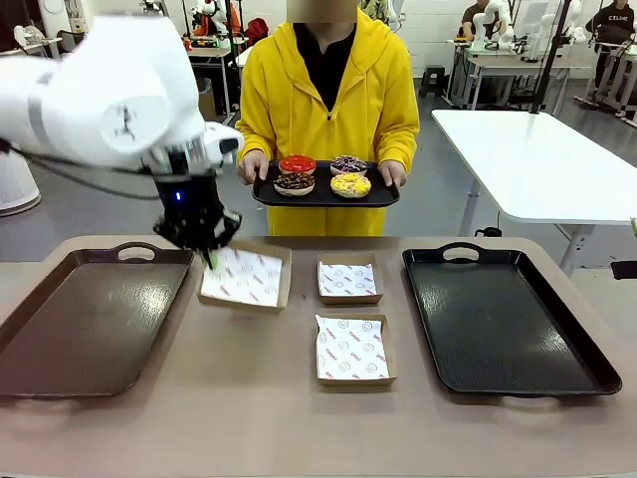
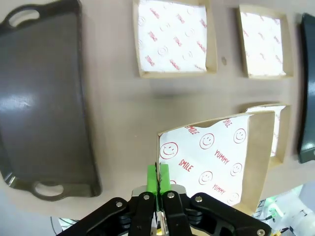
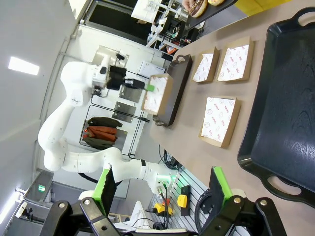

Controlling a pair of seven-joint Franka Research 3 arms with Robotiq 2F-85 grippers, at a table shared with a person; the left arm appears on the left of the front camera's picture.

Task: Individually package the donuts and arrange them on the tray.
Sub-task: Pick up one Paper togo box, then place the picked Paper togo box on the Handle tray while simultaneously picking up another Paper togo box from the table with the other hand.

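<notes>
A person at the far side holds a small black tray [image 1: 383, 197] with the donuts: glossy red [image 1: 297, 164], purple-and-white [image 1: 348, 164], chocolate with sprinkles [image 1: 294, 183], yellow with sprinkles [image 1: 350, 185]. My left gripper [image 1: 209, 256] [image 2: 157, 178] is shut on the edge of a paper-lined cardboard box [image 1: 246, 278] [image 2: 221, 160], holding it tilted above the table next to the brown tray [image 1: 90, 319]. My right gripper [image 3: 163, 189] stands open with nothing between its fingers, near the black tray [image 3: 280, 98].
Two more lined boxes [image 1: 348, 280] [image 1: 351, 349] lie at the table's middle, and another box [image 2: 172, 37] lies under the lifted one. The large black tray [image 1: 508, 319] lies on the right. A white table [image 1: 537, 159] stands behind.
</notes>
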